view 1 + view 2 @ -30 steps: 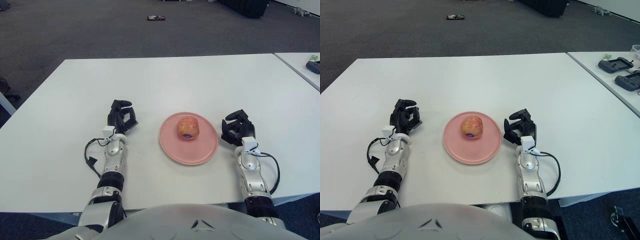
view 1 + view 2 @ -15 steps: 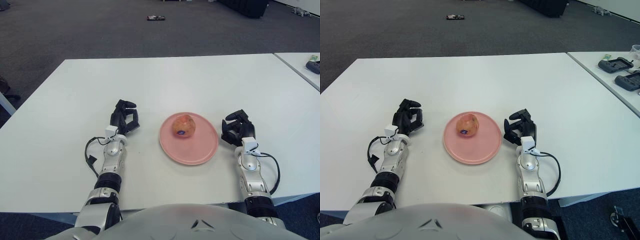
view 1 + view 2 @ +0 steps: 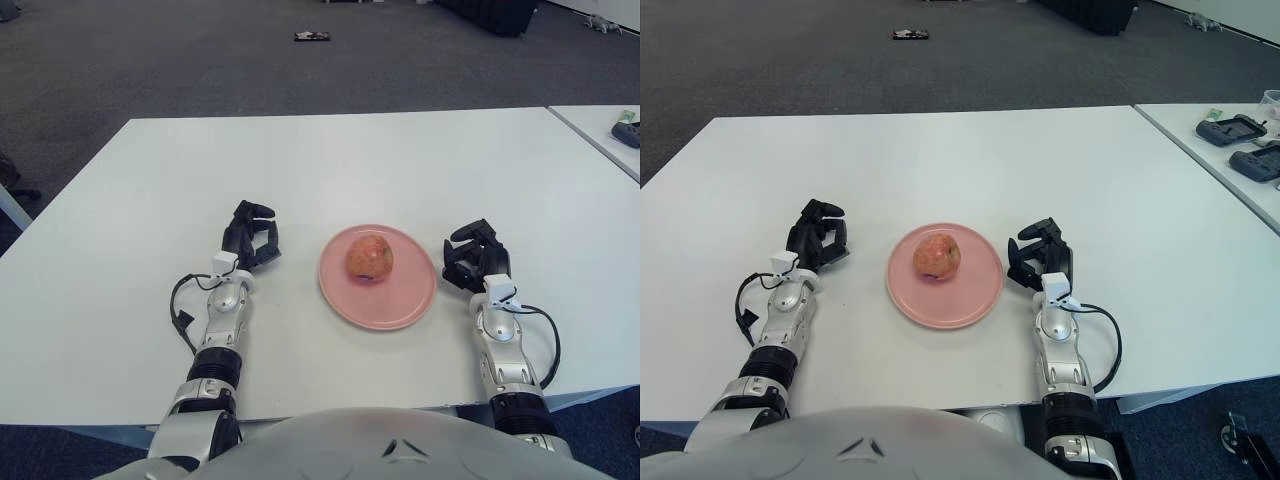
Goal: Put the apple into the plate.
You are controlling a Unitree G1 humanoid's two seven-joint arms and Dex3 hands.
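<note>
On our white table [image 3: 330, 160] the pink plate [image 3: 400, 300] already holds the apple [image 3: 369, 257], sitting toward its 11 o'clock. We judge the apple firm, smooth and prone to roll, best cupped around its widest part. Our left hand [image 3: 250, 238] at 9 o'clock and right hand [image 3: 474, 256] at 3 o'clock rest loosely curled, holding nothing.

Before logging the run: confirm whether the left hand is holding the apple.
No: the apple sits on the pink plate, while the left hand rests apart on the table, holding nothing.
</note>
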